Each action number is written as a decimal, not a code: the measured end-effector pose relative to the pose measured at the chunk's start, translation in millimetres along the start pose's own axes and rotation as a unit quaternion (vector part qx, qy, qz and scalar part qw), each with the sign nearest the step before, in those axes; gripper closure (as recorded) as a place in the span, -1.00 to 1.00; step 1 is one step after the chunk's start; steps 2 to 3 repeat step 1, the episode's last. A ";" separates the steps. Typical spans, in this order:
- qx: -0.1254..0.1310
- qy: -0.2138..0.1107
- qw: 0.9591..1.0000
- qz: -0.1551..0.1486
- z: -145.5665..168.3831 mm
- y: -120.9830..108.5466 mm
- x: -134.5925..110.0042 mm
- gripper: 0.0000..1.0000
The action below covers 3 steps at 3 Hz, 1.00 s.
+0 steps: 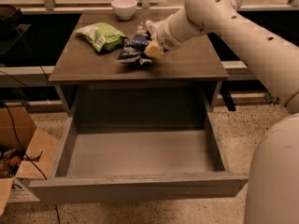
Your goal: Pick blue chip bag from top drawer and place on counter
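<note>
The blue chip bag is dark navy and crinkled, over the middle of the counter, resting on it or just above it. My gripper is at the bag's right end, opening, with the white arm reaching in from the upper right. The top drawer is pulled fully open below the counter, and its grey inside holds nothing.
A light green bag lies on the counter just left of the blue bag. A white bowl stands at the counter's back edge. An open cardboard box sits on the floor to the left of the drawer.
</note>
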<state>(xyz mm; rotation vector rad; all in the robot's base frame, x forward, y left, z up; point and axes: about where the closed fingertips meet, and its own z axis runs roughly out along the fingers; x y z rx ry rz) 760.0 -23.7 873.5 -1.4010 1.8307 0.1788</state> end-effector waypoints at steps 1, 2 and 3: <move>0.000 0.000 1.000 0.000 0.0 0.0 0.0 -0.93; 0.000 0.000 1.000 0.000 0.0 0.0 0.0 -0.93; 0.000 0.000 1.000 0.000 0.0 0.0 0.0 -0.93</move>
